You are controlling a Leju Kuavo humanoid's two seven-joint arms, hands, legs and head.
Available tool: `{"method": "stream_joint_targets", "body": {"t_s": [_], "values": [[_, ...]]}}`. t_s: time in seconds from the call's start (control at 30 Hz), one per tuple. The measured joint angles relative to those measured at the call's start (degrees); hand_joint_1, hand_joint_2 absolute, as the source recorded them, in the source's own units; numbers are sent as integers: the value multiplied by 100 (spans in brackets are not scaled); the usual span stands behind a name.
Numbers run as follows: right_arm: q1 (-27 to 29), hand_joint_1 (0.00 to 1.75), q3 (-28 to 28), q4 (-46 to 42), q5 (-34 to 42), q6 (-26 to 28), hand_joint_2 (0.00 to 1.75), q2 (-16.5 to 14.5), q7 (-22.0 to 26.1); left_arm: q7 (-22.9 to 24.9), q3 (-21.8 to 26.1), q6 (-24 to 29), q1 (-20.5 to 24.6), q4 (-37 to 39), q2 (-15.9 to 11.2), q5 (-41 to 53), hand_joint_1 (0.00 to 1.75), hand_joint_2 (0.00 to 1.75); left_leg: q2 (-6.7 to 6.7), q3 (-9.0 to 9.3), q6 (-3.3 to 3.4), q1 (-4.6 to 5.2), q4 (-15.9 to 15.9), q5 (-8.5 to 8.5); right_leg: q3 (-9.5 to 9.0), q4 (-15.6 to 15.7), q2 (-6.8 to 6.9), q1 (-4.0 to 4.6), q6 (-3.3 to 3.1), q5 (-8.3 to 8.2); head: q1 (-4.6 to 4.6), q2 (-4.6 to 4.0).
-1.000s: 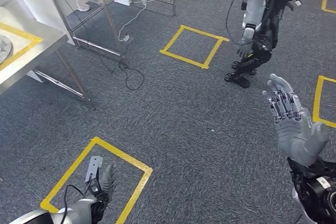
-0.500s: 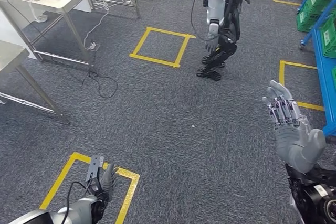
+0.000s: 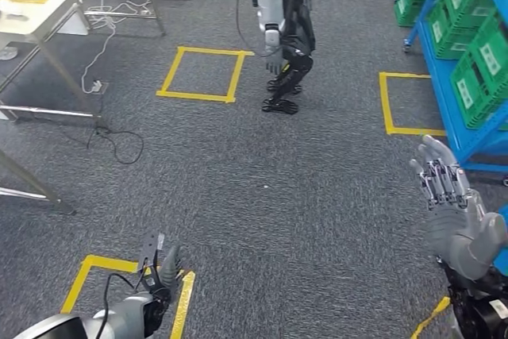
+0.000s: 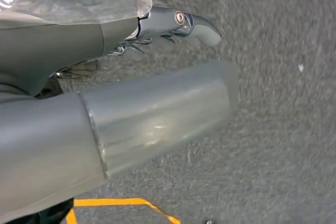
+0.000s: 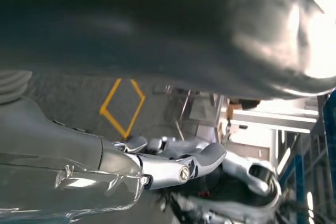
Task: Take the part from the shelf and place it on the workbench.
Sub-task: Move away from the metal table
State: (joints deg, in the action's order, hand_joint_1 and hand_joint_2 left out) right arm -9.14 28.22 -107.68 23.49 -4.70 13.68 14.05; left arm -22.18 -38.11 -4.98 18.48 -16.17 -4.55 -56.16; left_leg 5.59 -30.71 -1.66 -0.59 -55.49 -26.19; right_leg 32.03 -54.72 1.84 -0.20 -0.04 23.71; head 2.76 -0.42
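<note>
A blue shelf (image 3: 446, 93) with green bins (image 3: 476, 61) stands at the right edge of the head view; I cannot make out what the bins hold. A metal workbench (image 3: 44, 17) with yellow tape on top sits at the far left. My left hand (image 3: 164, 271) hangs low over the carpet at the bottom left. The left wrist view shows that left hand (image 4: 158, 114) with its fingers straight and nothing in it. My right hand (image 3: 452, 208) is raised in front of the shelf's lower corner, palm up, fingers spread and empty. In the right wrist view the right hand (image 5: 170, 166) holds nothing either.
Another humanoid robot (image 3: 282, 21) stands on the grey carpet ahead, beside a yellow taped square (image 3: 201, 75). A black cable (image 3: 117, 140) lies on the floor near the workbench legs. More taped squares mark the floor by the shelf (image 3: 410, 105) and under my left hand (image 3: 125, 275).
The camera has turned to the right: the tables slid away to the left and the blue shelf came into view at the right. Both hands keep their pose.
</note>
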Motion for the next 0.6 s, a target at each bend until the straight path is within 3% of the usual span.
{"method": "stream_joint_targets", "body": {"t_s": [0.07, 0.13, 0.17, 0.2, 0.27, 0.33, 0.4, 0.43, 0.5, 0.53, 0.6], "values": [[34, 0, -37, -40, -43, -48, 0, 0, -3, 3, -1, -16, 19, 0, 5, 6, 0, 0, -332, -250, -40, -21, -576, -333, -12, 32, -126, -27, -56, -32, 32, 0], [71, 0, -65, -47, -73, -88, 0, 0, -14, 11, -1, -24, 5, 0, 9, 10, 0, 0, -509, -670, -48, -21, -1403, -674, 0, 34, -269, -27, -80, -43, 56, 0], [96, 0, -78, -49, -82, -102, 0, 0, -19, 15, -1, -25, -6, 0, 9, 11, 0, 0, -527, -815, -49, -20, -1654, -717, 2, 33, -351, -27, -83, -45, 60, 0], [118, 0, -91, -54, -86, -109, 0, 0, -22, 17, -1, -25, -12, 0, 9, 11, 0, 0, -533, -856, -45, -22, -1676, -640, 2, 30, -434, -27, -83, -46, 65, 0], [142, 0, -120, -73, -89, -114, 0, 0, -28, 17, -1, -26, -4, 0, 9, 13, 0, 0, -591, -618, -21, -33, -1072, -223, -3, 17, -599, -31, -77, -47, 77, 0], [145, 0, -146, -91, -89, -115, 0, 0, -33, 18, -1, -27, 20, 0, 6, 16, 0, 0, -813, -274, 17, -58, -271, 107, 19, -20, -744, -20, -43, -36, 83, 0], [152, 0, -165, -103, -90, -118, 0, 0, -35, 19, -1, -31, 35, 0, 9, 26, 0, 0, -930, -137, 56, -57, 46, 159, 64, -41, -869, -23, 26, -31, 77, 0], [161, 0, -178, -111, -91, -120, 0, 0, -37, 20, -1, -32, 42, 0, 17, 32, 0, 0, -873, -124, 80, -57, 69, 158, 89, -37, -930, -34, 66, -38, 72, 0], [186, 0, -211, -126, -91, -123, 0, 0, -34, 24, -1, -35, 63, -2, 37, 42, 0, 0, -761, -96, 143, -63, 113, 181, 149, -81, -828, -42, 132, -9, 64, 0], [192, 0, -232, -132, -91, -124, 0, 0, -33, 27, -1, -36, 72, -2, 44, 46, 0, 0, -694, -78, 176, -70, 138, 190, 240, -264, -658, -39, 159, 100, 41, 0], [202, 0, -262, -139, -91, -127, 0, 0, -31, 37, -1, -37, 70, -3, 44, 53, 0, 0, -566, -56, 215, -63, 154, 185, 558, -973, -319, -43, 207, 465, -12, 0]]}}
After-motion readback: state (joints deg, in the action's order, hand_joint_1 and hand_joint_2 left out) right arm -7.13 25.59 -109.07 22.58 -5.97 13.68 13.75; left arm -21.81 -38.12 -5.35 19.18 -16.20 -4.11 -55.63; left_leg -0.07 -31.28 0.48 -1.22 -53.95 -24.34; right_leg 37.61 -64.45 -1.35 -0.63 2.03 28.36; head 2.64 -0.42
